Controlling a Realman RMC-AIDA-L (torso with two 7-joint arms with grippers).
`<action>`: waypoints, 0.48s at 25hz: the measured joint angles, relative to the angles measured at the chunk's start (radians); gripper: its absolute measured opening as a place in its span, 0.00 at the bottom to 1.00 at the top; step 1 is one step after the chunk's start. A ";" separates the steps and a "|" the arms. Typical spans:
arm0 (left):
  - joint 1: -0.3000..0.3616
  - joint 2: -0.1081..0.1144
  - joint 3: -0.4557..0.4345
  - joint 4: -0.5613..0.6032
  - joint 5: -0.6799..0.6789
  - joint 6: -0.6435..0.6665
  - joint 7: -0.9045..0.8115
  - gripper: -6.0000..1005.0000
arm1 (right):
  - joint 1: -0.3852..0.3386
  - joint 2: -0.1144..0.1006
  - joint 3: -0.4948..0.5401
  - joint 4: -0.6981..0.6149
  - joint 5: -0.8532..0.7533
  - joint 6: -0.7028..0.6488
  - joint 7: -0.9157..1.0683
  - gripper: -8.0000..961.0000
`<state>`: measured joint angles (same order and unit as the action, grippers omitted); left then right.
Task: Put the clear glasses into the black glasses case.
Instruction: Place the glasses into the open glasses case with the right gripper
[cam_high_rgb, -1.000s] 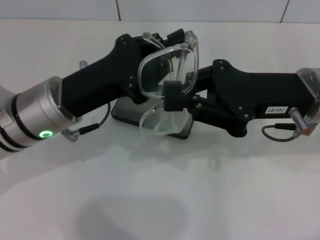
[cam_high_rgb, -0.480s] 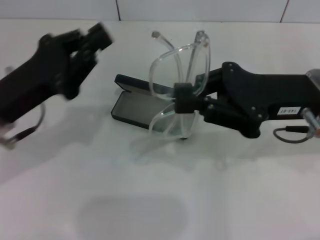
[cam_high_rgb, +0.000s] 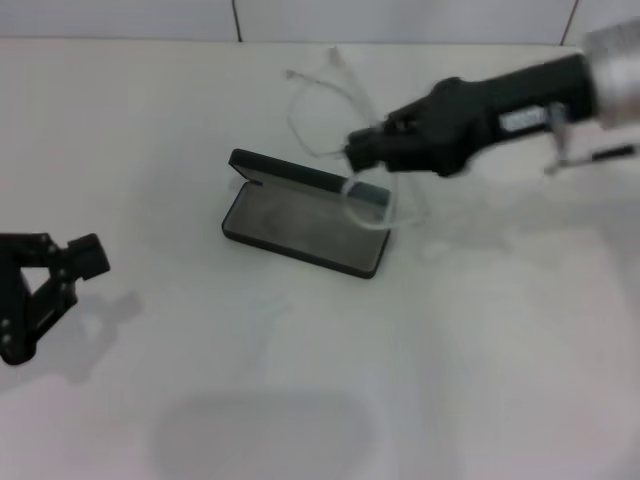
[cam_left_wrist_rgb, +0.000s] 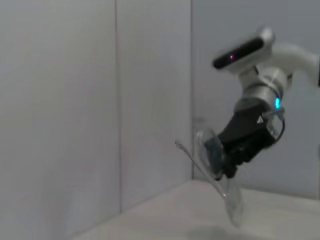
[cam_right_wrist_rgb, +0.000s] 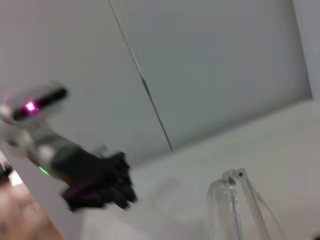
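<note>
Since half a second ago: left gripper (cam_high_rgb: 88, 257) pulled back to the table's (cam_high_rgb: 480, 350) left edge, fingers nearly closed, holding nothing; right gripper (cam_high_rgb: 362, 152) lowered toward the far right, clamped on the glasses (cam_high_rgb: 335, 135). Glasses now held above the far edge of the open case (cam_high_rgb: 305, 215), temples pointing toward the back wall. Case near the table's middle, lid up, grey lining showing. Left wrist view alone gives the glasses side-on, tilted in the right gripper's (cam_left_wrist_rgb: 222, 167) grip; right wrist view only their clear temples (cam_right_wrist_rgb: 235, 205) and the left gripper (cam_right_wrist_rgb: 107, 187) far off.
</note>
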<state>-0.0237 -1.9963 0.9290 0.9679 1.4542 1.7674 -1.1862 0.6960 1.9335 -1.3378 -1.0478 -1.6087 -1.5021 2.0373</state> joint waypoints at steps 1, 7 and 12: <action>0.012 -0.011 -0.014 0.007 0.013 0.001 -0.003 0.08 | 0.030 0.014 0.014 -0.026 -0.077 0.000 0.051 0.12; 0.036 -0.056 -0.045 0.004 0.057 0.019 -0.002 0.08 | 0.226 0.087 0.014 -0.015 -0.397 -0.011 0.201 0.12; 0.037 -0.058 -0.047 0.005 0.078 0.039 -0.005 0.08 | 0.286 0.091 -0.070 0.052 -0.423 0.039 0.240 0.13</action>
<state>0.0138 -2.0538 0.8820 0.9724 1.5320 1.8060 -1.1913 0.9816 2.0250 -1.4078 -0.9960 -2.0316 -1.4632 2.2768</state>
